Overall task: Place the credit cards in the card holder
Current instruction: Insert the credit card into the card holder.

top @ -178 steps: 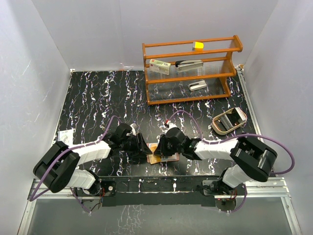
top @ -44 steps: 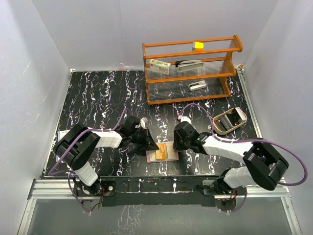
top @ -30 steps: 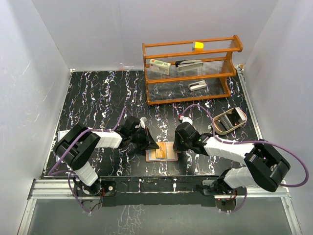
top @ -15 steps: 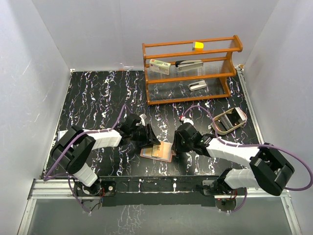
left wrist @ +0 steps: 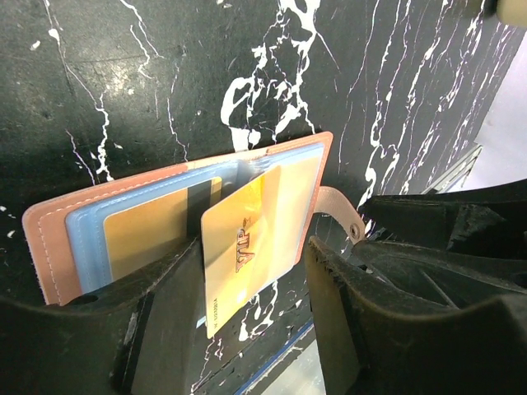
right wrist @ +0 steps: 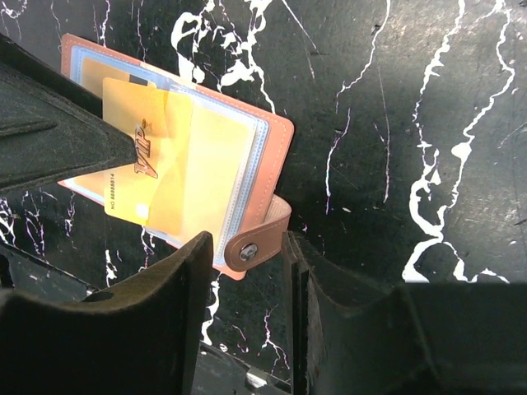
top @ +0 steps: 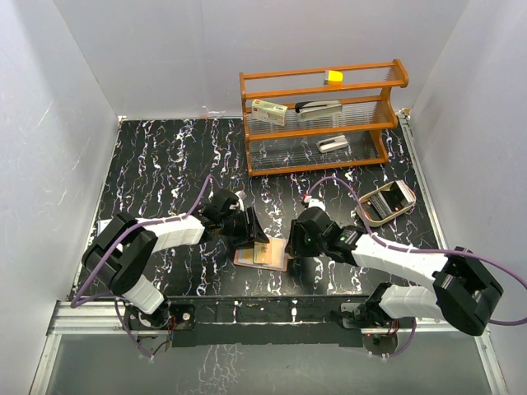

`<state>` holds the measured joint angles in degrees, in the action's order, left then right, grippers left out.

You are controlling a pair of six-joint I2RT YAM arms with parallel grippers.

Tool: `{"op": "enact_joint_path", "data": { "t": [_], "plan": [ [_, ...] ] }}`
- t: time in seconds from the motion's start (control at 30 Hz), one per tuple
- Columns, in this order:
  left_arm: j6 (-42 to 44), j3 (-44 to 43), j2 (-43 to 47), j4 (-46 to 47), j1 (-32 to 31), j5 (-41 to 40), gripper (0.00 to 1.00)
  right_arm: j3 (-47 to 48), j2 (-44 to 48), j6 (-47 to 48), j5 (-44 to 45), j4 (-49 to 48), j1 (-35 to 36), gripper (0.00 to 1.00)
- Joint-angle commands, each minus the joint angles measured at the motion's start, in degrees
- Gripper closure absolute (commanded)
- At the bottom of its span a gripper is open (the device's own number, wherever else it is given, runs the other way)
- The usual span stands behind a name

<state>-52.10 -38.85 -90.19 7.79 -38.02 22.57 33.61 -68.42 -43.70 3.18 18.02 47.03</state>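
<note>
Starting big: black white-veined table. Next, wooden rack, parked at table's far edge, right half; few small items on its shelves, too small to name. Then L arm, reaching in from near-left corner, and R arm, reaching in from near-right corner. Meet nose to nose by middle of near edge. Tan oval tray next, over by right edge, well apart from the action.

Now the main event: card holder, lying open and flat near middle of near edge, btwn both grippers. Reddish-brown cover, light-blue sleeves inside. L gripper: jaws parted, straddling holder's edge, clamping nothing. R gripper: jaws parted too, w/ holder's snap strap sitting btwn its fingers; contact w/ strap, can't tell.

White packet, flat at left edge, far from it all.

Smallest: credit cards. Gold VIP card, askew over holder's middle, one end on the sleeves, other end poking out past holder's edge, right in the gap btwn L fingers. Not squared in. Second gold card, tucked straight in neighbouring sleeve. Light-blue card vs. blue sleeve: can't tell apart.
</note>
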Motion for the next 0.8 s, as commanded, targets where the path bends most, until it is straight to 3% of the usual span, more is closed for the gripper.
{"op": "enact_joint_path", "data": {
  "t": [0.0,0.17,0.37,0.77],
  "plan": [
    [2.2,-0.7,1.3,-5.7,-0.5,-3.2,0.49,1.4,-1.4,-0.9,1.3,-2.0,0.6,0.62],
    [3.9,-2.2,1.7,-8.8,-1.3,-6.0,0.49,1.9,-3.7,0.2,2.6,-2.5,0.8,0.7],
    [5.0,-4.4,3.0,-13.7,-1.7,-10.1,0.49,1.6,-4.2,1.2,4.2,-2.6,0.8,1.0],
    [4.1,-4.4,3.6,-14.7,-1.9,-9.6,0.46,0.5,-4.2,1.2,3.1,-4.7,0.8,1.0]
  ]
}}
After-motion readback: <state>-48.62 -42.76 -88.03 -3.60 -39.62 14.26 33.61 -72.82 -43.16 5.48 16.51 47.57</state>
